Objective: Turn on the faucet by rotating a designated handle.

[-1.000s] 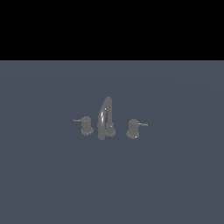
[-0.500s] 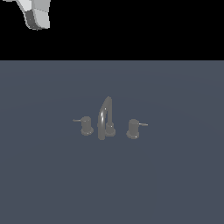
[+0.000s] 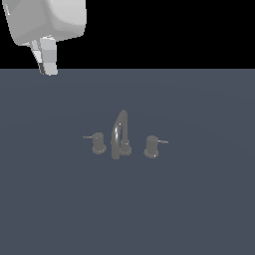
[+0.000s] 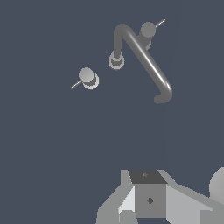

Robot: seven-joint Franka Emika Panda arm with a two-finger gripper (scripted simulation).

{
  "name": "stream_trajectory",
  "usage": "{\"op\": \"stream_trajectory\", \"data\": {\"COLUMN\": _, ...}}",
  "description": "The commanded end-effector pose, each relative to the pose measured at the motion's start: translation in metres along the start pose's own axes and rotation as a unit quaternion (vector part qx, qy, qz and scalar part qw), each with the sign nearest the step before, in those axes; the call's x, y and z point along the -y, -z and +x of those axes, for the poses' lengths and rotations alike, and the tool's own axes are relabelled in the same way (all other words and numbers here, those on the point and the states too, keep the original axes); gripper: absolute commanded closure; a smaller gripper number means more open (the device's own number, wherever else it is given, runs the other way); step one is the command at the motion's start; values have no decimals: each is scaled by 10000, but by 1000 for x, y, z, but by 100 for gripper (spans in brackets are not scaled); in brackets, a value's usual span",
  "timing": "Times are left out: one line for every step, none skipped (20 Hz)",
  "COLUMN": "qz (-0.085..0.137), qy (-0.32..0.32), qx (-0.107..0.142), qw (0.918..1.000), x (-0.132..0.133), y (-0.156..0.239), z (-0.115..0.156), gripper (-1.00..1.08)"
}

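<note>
The faucet (image 3: 120, 133) is a small dull grey set on the flat grey surface, with an arched spout between two short knobs. The handle (image 3: 98, 143) is the knob at the exterior view's left, its thin rod pointing leftward. My gripper (image 3: 47, 70) hangs high at that view's upper left, far from the handle and touching nothing. Its fingers (image 3: 50, 60) point down, and the gap between them is not readable. In the wrist view the handle (image 4: 88, 78) and the spout (image 4: 142, 59) lie well beyond my gripper (image 4: 148, 199).
The twin knob (image 3: 151, 146) with a rightward rod stands on the other side of the spout, also seen in the wrist view as the twin knob (image 4: 148, 30). The grey surface (image 3: 199, 209) extends all around the set.
My arm has come into the exterior view from the upper left and has dropped lower since half a second ago. The faucet and both knobs have not moved.
</note>
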State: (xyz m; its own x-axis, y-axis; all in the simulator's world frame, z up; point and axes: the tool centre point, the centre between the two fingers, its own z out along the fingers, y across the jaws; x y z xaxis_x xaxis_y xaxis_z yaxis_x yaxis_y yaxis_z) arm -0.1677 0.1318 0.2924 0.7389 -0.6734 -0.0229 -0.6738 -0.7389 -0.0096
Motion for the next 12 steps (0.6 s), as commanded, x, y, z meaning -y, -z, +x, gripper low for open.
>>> {"op": "stream_trajectory", "data": {"qz": 11, "qy": -257, "qx": -1, "qw": 9997, "x": 11, "y": -12, "z": 3, "gripper": 108}}
{"op": "stream_trajectory", "data": {"qz": 14, "qy": -354, "qx": -1, "qw": 9994, "x": 15, "y": -17, "z": 5, "gripper": 108}}
{"op": "stream_trajectory", "data": {"qz": 16, "qy": -450, "qx": -2, "qw": 9990, "x": 18, "y": -22, "z": 7, "gripper": 108}}
{"op": "stream_trajectory", "data": {"qz": 18, "qy": -544, "qx": -2, "qw": 9985, "x": 22, "y": -26, "z": 8, "gripper": 108}}
{"op": "stream_trajectory", "data": {"qz": 21, "qy": -637, "qx": -3, "qw": 9980, "x": 26, "y": -31, "z": 10, "gripper": 108}}
{"op": "stream_trajectory", "data": {"qz": 23, "qy": -728, "qx": -4, "qw": 9973, "x": 30, "y": -35, "z": 12, "gripper": 108}}
{"op": "stream_trajectory", "data": {"qz": 25, "qy": -818, "qx": -4, "qw": 9966, "x": 33, "y": -40, "z": 14, "gripper": 108}}
{"op": "stream_trajectory", "data": {"qz": 27, "qy": -906, "qx": -5, "qw": 9959, "x": 36, "y": -44, "z": 16, "gripper": 108}}
{"op": "stream_trajectory", "data": {"qz": 29, "qy": -993, "qx": -6, "qw": 9951, "x": 40, "y": -48, "z": 18, "gripper": 108}}
{"op": "stream_trajectory", "data": {"qz": 31, "qy": -1079, "qx": -7, "qw": 9942, "x": 43, "y": -53, "z": 20, "gripper": 108}}
{"op": "stream_trajectory", "data": {"qz": 33, "qy": -1163, "qx": -8, "qw": 9932, "x": 46, "y": -57, "z": 22, "gripper": 108}}
{"op": "stream_trajectory", "data": {"qz": 34, "qy": -1246, "qx": -9, "qw": 9922, "x": 49, "y": -61, "z": 24, "gripper": 108}}
